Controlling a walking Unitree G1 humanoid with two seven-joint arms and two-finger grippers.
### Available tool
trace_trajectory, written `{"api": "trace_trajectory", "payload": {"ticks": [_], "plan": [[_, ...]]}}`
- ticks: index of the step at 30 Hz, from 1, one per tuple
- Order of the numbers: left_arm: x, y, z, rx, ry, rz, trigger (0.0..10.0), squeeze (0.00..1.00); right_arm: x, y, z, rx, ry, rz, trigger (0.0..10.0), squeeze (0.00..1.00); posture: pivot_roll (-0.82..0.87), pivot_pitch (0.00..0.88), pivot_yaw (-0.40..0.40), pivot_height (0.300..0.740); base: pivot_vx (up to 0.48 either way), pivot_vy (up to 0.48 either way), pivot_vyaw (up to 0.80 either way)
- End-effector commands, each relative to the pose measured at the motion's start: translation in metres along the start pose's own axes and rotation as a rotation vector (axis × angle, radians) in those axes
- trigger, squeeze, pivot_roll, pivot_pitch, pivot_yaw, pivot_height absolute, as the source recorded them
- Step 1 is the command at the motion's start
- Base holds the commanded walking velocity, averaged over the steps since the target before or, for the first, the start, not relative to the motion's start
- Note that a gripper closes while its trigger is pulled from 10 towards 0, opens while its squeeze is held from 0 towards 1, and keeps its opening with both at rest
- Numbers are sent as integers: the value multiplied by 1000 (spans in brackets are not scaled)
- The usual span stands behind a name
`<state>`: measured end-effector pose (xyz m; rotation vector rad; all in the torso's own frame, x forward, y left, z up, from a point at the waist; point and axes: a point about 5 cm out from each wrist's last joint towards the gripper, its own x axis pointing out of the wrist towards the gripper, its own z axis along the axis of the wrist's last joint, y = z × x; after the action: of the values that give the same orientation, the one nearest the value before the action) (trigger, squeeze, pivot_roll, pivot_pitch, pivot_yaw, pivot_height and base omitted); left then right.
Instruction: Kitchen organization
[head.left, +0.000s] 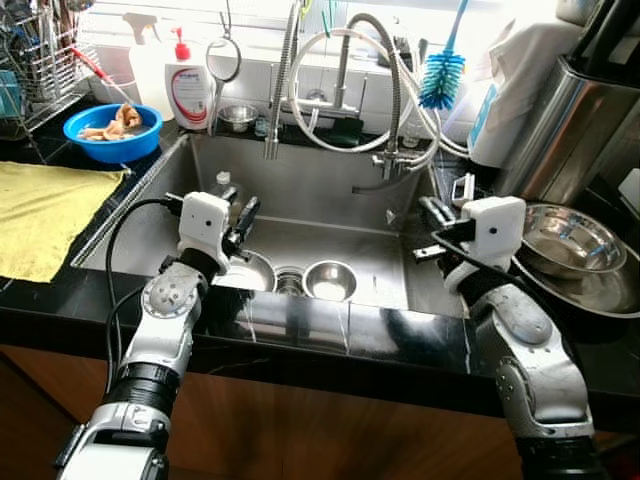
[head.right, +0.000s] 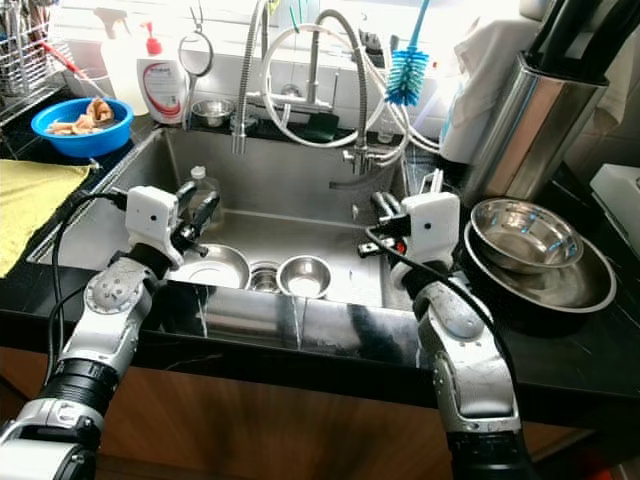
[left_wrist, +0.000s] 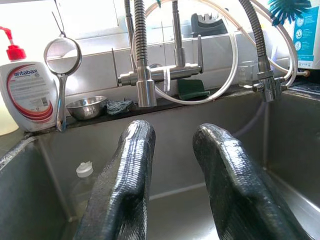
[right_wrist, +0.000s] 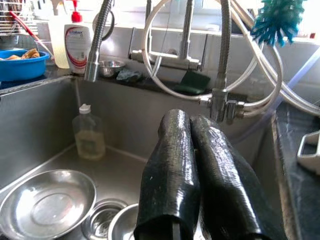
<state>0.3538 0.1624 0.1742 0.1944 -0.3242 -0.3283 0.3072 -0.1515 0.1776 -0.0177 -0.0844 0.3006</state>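
Inside the sink (head.left: 330, 195) lie two steel bowls (head.left: 330, 279), left gripper (left_wrist: 172, 150) jaws parted, right gripper (right_wrist: 192, 145) jaws closed empty

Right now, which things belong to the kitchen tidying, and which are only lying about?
Belong, probably:
shallow steel dish
small steel bowl
plastic bottle
left gripper, fingers open
right gripper, fingers shut

Lying about:
blue bowl
yellow cloth
soap dispenser
bottle brush

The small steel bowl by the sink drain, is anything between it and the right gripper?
Nothing visible: the right gripper, fingers shut, hovers over the sink with open basin down to the small steel bowl.
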Motion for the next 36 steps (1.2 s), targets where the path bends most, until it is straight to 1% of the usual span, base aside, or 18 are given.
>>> {"api": "trace_trajectory", "payload": {"ticks": [1, 2, 4, 7, 9, 10, 16, 17, 20, 24, 31, 32, 34, 36], "plan": [[1, -3, 4, 20, -17, -17, 10000, 0, 2, -1, -3, 37, 19, -3, 10000, 0, 129, 0, -100, 740, 0, 0, 0], [1, -2, 4, 20, -17, -17, 10000, 0, 2, 0, -4, 58, 24, 16, 10000, 0, 130, 0, -100, 740, 0, 0, 0], [1, -2, 4, 21, -17, -17, 10000, 0, 2, 1, -8, 69, 45, 24, 10000, 0, 128, 0, -98, 740, 0, 0, 0], [0, -2, 4, 22, -17, -19, 10000, 0, 1, 1, -14, 97, 75, 14, 10000, 0, 127, 0, -97, 740, 0, 0, 0], [1, -2, 4, 22, -17, -20, 10000, 0, 1, -2, -17, 88, 90, -9, 10000, 0, 125, 0, -96, 740, 0, 0, 0], [1, -3, 4, 20, -18, -23, 10000, 0, 0, -6, -22, 94, 117, -29, 10000, 0, 120, 0, -94, 740, 0, 0, 0], [1, -5, 3, 19, -14, -29, 10000, 0, -2, -12, -24, 105, 132, -62, 10000, 0, 117, 0, -93, 740, 0, 0, 0], [1, -4, 3, 21, -12, -25, 10000, 0, -3, -16, -26, 105, 146, -84, 10000, 0, 117, 0, -96, 740, 0, 0, 0], [1, -2, 3, 23, -10, -20, 10000, 0, -4, -22, -29, 106, 160, -123, 10000, 0, 118, 0, -98, 740, 0, 0, 0], [0, -1, 3, 27, -9, -16, 10000, 0, -8, -28, -30, 120, 163, -159, 10000, 0, 120, 0, -100, 740, 0, 0, 0], [0, -1, 3, 28, -9, -15, 10000, 0, -8, -28, -30, 122, 162, -163, 10000, 0, 118, 0, -98, 740, 0, 0, 0], [2, -3, 6, 49, -15, -37, 10000, 0, -10, -29, -31, 120, 158, -179, 10000, 0, 120, 0, -79, 740, 0, 0, 0], [6, -5, 9, 76, -23, -65, 10000, 0, -12, -30, -33, 119, 154, -199, 10000, 0, 117, 0, -74, 740, 0, 0, 0], [10, -6, 10, 80, -24, -74, 10000, 0, -11, -31, -35, 120, 158, -214, 10000, 0, 110, 0, -67, 740, 0, 0, 0]]}}
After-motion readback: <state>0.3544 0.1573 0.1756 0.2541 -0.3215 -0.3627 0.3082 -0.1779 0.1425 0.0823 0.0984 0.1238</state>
